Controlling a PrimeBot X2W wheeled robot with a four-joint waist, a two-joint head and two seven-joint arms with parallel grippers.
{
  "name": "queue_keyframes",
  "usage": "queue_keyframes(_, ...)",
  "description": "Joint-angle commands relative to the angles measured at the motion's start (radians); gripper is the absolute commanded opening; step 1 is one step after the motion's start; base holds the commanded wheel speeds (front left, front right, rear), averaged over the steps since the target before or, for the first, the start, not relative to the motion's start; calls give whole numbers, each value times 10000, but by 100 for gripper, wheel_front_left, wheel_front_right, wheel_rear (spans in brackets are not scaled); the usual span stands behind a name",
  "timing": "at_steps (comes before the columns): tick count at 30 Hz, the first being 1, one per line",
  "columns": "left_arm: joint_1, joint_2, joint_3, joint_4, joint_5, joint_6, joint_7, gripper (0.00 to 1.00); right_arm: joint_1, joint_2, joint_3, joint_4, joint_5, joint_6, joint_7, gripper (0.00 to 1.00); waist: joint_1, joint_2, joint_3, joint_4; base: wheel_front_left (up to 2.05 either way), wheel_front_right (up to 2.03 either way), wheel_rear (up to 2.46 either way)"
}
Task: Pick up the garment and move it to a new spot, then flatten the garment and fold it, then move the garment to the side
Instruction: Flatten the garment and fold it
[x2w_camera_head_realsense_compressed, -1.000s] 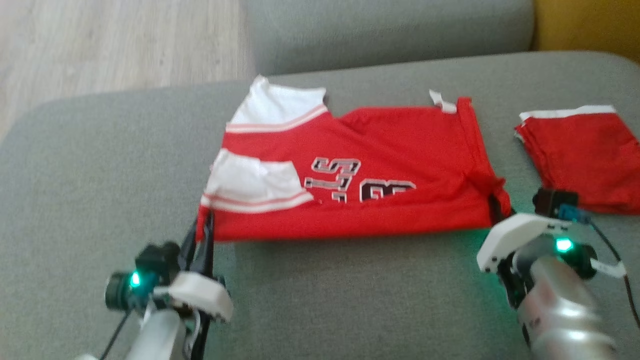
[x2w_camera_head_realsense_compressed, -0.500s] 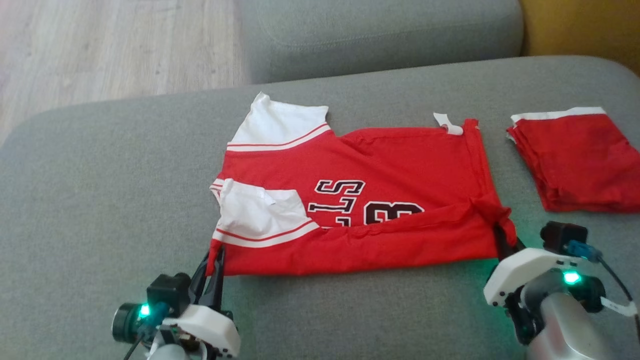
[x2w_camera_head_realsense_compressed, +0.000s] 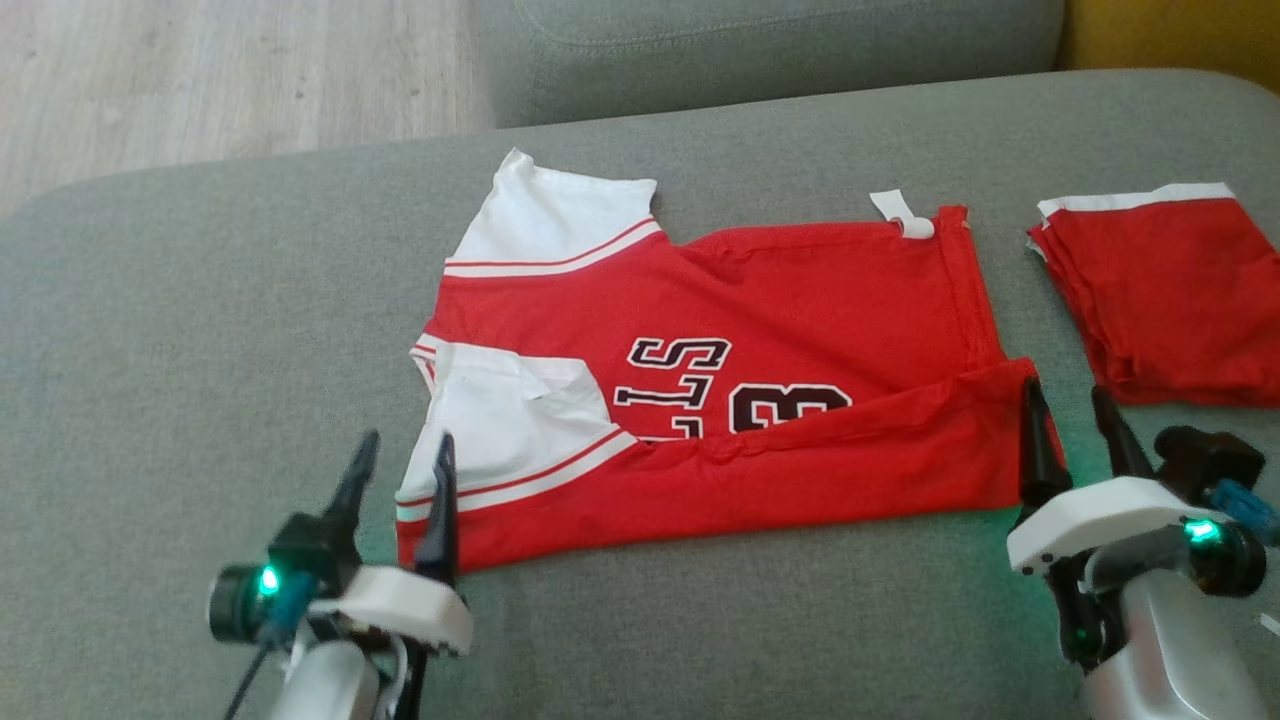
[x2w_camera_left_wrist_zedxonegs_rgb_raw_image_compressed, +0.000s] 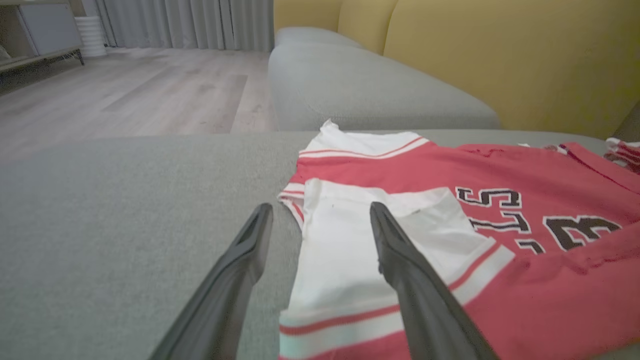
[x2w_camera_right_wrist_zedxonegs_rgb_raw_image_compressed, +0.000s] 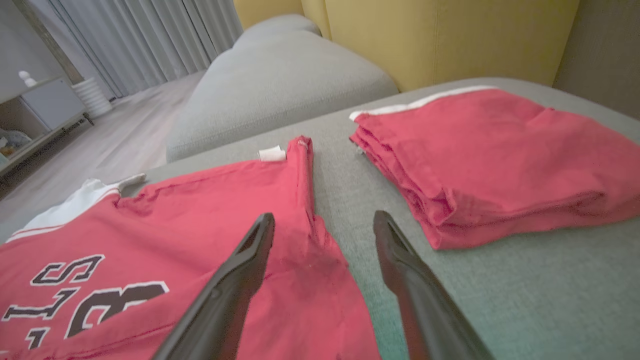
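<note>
The left gripper (x2w_camera_head_realsense_compressed: 408, 448) has its two dark fingers spread apart and holds nothing. It straddles the near-left edge of the red jersey (x2w_camera_head_realsense_compressed: 800, 300): the right finger stands over the white sleeve (x2w_camera_head_realsense_compressed: 500, 420) folded onto the body, and the left finger stands over bare grey cushion (x2w_camera_head_realsense_compressed: 200, 350).

The right gripper (x2w_camera_head_realsense_compressed: 1065, 392) is also parted and empty. Its left finger is at the jersey's near-right corner. Its right finger is over the strip of cushion between the jersey and a folded red garment (x2w_camera_head_realsense_compressed: 1170, 290).

The jersey lies spread across the middle of the cushion, its sleeves to the left and its hem to the right. Its near long edge is turned over onto the body as a red band that covers the near part of the black-and-white lettering (x2w_camera_head_realsense_compressed: 700, 385). A second white sleeve (x2w_camera_head_realsense_compressed: 550, 215) points to the far left, and a small white label (x2w_camera_head_realsense_compressed: 900, 212) sticks out at the far-right corner.

The folded red garment sits apart from the jersey on the right of the cushion, with a white band along its far edge. Beyond the cushion are another grey seat section (x2w_camera_head_realsense_compressed: 760, 50), pale wooden floor (x2w_camera_head_realsense_compressed: 200, 70) at the far left and a yellow backrest (x2w_camera_left_wrist_zedxonegs_rgb_raw_image_compressed: 500, 60).
</note>
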Motion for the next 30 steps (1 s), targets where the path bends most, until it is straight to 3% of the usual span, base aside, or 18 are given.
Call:
queue_keyframes(1,-576,63,424,-374,-93,73,-173,100,-158,-28,261,-411,38,-9,-258,100,0,-1,49,-17,0,0,0)
queue_keyframes(8,-1291,35,677,-1350,-169,-170,-514,100,-183,-28,608,-894,-14,-9,-1087,100,0,-1,530,-180,0,0,0)
queue_keyframes(16,-3426,837,856,-1423,127,-690,-401,100,-613,-28,1533,-1328,512,-9,-1323,100,0,-1,1404,-912,0,0,0)
queue_keyframes(24,-6517,2499,296,695,207,-1309,2070,100,-1187,-28,2495,-2060,1141,-9,-1391,100,0,-1,2733,-2008,0,0,0)
queue_keyframes(30,-8193,3753,-1334,2162,-854,-1390,4357,100,-1462,-28,3021,-2706,1574,-9,-1398,100,0,-1,3596,-2683,0,0,0)
